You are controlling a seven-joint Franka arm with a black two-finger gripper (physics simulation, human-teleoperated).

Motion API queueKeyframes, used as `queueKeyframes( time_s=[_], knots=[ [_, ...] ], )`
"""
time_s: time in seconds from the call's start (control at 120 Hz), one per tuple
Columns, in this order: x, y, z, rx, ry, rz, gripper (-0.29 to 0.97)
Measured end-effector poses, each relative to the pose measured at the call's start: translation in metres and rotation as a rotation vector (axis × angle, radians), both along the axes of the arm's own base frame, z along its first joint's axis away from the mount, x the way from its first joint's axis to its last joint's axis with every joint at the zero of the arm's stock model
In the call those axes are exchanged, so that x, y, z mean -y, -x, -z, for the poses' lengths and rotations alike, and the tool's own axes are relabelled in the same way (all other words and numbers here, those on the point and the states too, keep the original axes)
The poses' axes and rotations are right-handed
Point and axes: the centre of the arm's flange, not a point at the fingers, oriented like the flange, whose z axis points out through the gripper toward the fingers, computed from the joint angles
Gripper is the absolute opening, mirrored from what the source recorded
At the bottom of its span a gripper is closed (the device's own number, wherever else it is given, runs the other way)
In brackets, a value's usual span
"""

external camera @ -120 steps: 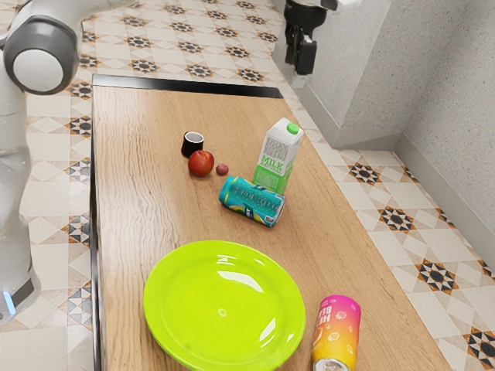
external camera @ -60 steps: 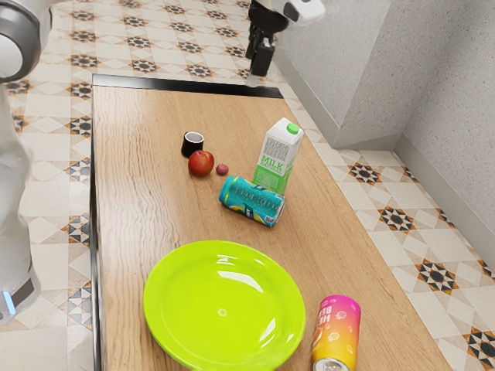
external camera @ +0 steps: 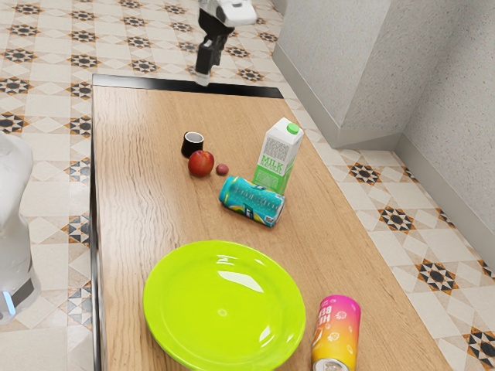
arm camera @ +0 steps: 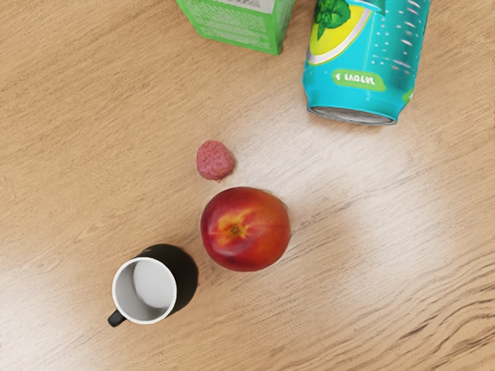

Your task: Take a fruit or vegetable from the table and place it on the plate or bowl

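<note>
The green plate (external camera: 223,304) is sitting by the counter's (external camera: 139,224) near edge. Beyond it, mid-counter, a carton (external camera: 278,157) lettered "MILK" is standing near the red fruit (external camera: 201,163). Above the far edge the end effector (external camera: 203,76) is hanging, pointing down; I cannot tell whether it is released or clenched.

My gripper (external camera: 203,71) is black, a slim block that narrows downward and ends in a pale grey tip. Above it sits my hand housing (external camera: 230,11), white and boxy with rounded corners. My base column (external camera: 11,209) is smooth, glossy white and rounded, ringed low down by a dark grey band (external camera: 25,289) beside a small blue light (external camera: 7,300).
</note>
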Motion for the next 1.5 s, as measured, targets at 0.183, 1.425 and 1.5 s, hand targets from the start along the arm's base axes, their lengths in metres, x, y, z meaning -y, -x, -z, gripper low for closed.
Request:
queueKeyframes(
  time_s=[0.183,1.425,1.5],
  knots=[
    [-0.004,-0.010,0.052,-0.044,0.035,0.106,0.68],
    [-0.012,-0.037,0.195,-0.176,0.024,0.412,0.68],
    [-0.018,-0.035,0.198,-0.179,0.029,0.406,0.68]
  ],
)
